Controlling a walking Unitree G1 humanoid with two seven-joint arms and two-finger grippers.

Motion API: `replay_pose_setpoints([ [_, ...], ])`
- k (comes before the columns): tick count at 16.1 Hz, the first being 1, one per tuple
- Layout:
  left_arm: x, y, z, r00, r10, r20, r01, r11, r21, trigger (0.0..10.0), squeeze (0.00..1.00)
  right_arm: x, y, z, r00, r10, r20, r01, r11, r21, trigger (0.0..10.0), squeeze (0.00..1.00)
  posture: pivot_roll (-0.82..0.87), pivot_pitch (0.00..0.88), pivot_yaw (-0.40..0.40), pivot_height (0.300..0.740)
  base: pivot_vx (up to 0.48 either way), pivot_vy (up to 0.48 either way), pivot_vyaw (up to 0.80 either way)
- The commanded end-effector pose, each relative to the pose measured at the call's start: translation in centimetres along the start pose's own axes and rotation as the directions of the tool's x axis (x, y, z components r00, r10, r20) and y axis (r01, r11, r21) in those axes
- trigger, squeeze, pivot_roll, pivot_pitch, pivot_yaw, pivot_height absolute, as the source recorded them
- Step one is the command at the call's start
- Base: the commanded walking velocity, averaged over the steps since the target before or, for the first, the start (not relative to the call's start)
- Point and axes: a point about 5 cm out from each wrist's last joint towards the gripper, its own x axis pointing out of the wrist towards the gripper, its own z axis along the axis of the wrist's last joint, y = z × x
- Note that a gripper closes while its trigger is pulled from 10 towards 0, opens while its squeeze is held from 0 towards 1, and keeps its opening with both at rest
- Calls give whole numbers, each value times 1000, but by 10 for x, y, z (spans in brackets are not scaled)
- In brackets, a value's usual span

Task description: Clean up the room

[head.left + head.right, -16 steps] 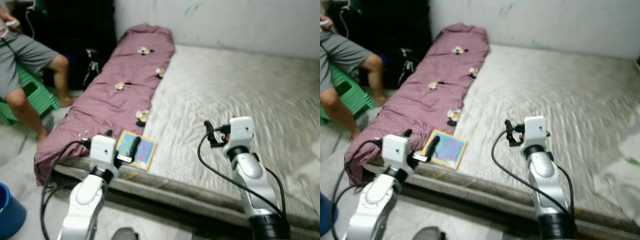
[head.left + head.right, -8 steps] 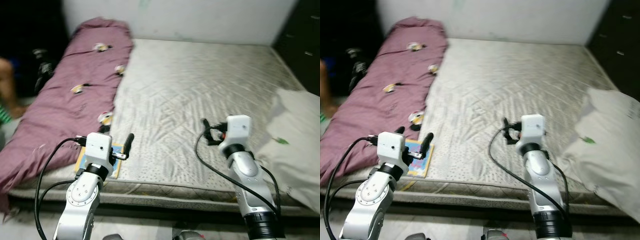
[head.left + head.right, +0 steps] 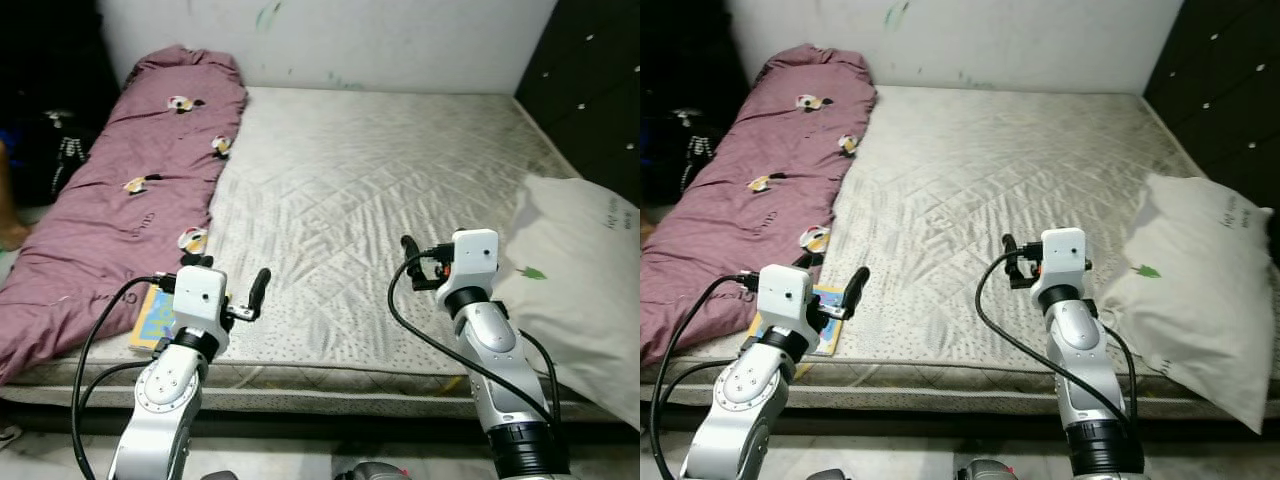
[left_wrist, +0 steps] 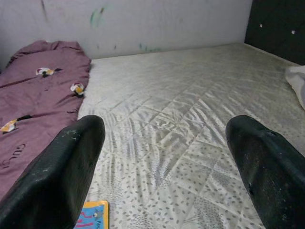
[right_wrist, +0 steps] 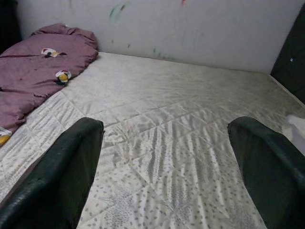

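Bare quilted mattress (image 3: 370,190) takes up most of the room ahead, running back to a pale wall (image 3: 380,40) marked with faint green smudges. On it, along the robot's left side, lies a rumpled mauve blanket (image 3: 110,210) printed with small cartoon birds, reaching from the wall end almost to the near edge. A colourful booklet (image 3: 150,318) lies flat at the near left corner of the mattress, partly on top of the blanket's edge and partly hidden behind the left arm, so its cover is hard to read. A white pillow (image 3: 1195,290) sits at the right side of the mattress, overhanging the near right corner.

The left claw (image 4: 164,167) hovers above the near edge just beside the booklet, its two black fingers (image 4: 71,162) spread wide and holding nothing. The right claw (image 5: 167,167) hovers over the middle of the near edge, likewise spread wide and empty. Between blanket and pillow the mattress is open all the way to the wall.

A dark, studded headboard stands along the right. Left of the bed the floor is in deep shadow; a dark bag (image 3: 62,150) is barely discernible there.
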Motion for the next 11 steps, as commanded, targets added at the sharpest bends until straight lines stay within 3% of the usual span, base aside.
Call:
replay_pose_setpoints([
  [1,0,0,4,1000,-6,12,6,1000,-2,10000,0,1,-3,2,1000,-14,10,14,1000,4,10000,0,-1,0,-20,740,0,-356,-450],
  [11,3,0,5,1000,-11,16,11,1000,0,10000,0,-2,-4,1,1000,-20,10,20,1000,-2,10000,0,-4,0,-20,740,0,-359,-46],
])
